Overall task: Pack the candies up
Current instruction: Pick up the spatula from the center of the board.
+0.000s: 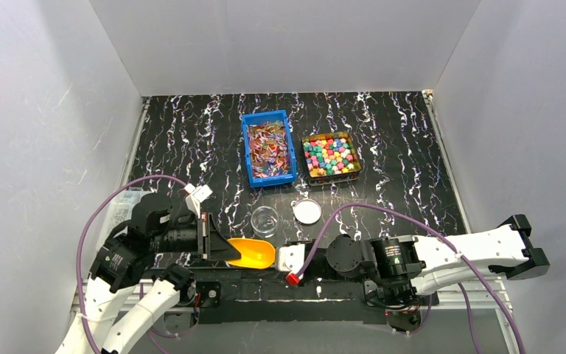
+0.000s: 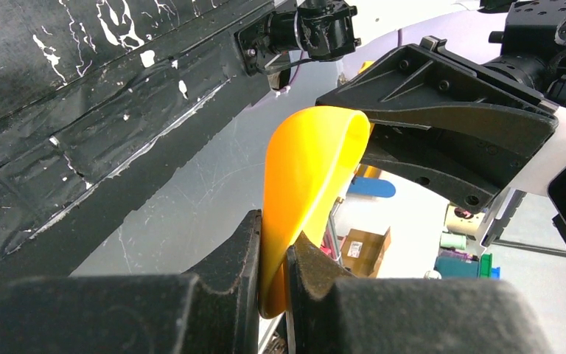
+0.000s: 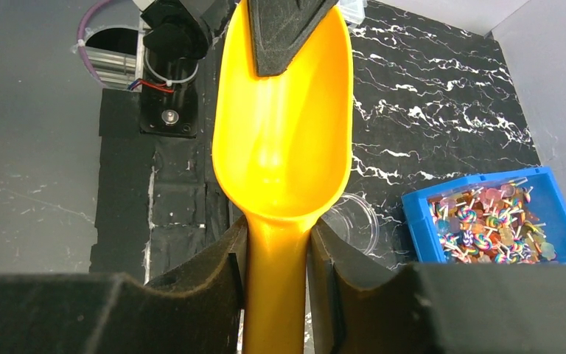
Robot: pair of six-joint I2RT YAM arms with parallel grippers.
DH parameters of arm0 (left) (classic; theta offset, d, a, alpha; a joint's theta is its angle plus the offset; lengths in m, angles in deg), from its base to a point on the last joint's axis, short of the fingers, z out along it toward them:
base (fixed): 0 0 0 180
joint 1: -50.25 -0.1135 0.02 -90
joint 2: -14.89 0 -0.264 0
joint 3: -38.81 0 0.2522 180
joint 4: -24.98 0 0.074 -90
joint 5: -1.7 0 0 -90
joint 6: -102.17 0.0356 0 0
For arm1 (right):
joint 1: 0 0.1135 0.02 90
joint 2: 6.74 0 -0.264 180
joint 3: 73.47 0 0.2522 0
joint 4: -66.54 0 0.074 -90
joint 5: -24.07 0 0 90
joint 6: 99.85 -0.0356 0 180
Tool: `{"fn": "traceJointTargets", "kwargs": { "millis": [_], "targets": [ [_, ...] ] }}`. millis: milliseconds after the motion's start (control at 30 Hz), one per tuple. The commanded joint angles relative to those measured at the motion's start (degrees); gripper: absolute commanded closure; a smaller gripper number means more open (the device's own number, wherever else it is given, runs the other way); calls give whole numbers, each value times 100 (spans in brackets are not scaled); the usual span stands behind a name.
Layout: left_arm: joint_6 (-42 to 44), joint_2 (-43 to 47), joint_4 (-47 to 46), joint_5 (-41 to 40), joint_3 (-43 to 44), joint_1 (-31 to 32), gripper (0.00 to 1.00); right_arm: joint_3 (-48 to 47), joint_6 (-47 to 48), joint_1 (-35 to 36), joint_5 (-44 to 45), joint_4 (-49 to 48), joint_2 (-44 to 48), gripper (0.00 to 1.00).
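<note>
Small swirl lollipops and other candies (image 1: 269, 150) fill a blue bin (image 1: 245, 147). Chunky multicoloured candies (image 1: 330, 156) fill a dark box (image 1: 356, 151) to its right. A yellow scoop (image 1: 253, 253) hangs empty above the table's near edge, held by both grippers. My left gripper (image 1: 225, 249) is shut on the rim of the scoop's bowl (image 2: 309, 162). My right gripper (image 1: 284, 259) is shut on the scoop's handle (image 3: 276, 295). The right wrist view shows the empty bowl (image 3: 284, 140), the blue bin (image 3: 420, 214) and its candies (image 3: 486, 221).
A clear empty jar (image 1: 265, 220) stands in front of the blue bin, with its white lid (image 1: 307, 211) lying to the right. The jar also shows in the right wrist view (image 3: 354, 221). A clear plastic item (image 1: 121, 210) lies at the table's left edge.
</note>
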Motion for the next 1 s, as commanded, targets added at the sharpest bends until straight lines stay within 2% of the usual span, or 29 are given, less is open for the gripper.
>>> {"fn": "traceJointTargets", "kwargs": {
  "millis": [0, 33, 267, 400, 667, 800, 967],
  "targets": [
    [-174, 22, -303, 473, 31, 21, 90, 15, 75, 35, 42, -500, -14, 99],
    [-157, 15, -286, 420, 52, 19, 81, 1, 57, 35, 79, -459, -14, 99],
    [172, -210, -103, 45, 229, 23, 46, -93, -99, 33, 436, -46, 4, 99],
    [558, -510, 155, -448, 540, 19, 32, -175, -225, 32, 927, 253, 2, 99],
    [1379, -1297, 560, -1975, 1166, 19, 13, -470, -589, -18, 2123, 799, -148, 99],
    [1606, -1754, 451, -2402, 1369, 19, 2, -708, -832, -171, 2581, 1087, -376, 99],
    [1783, -2307, 71, -2792, 1588, 10, 2, -1169, -1178, -1105, 2305, 1645, -765, 99]
  ]
}}
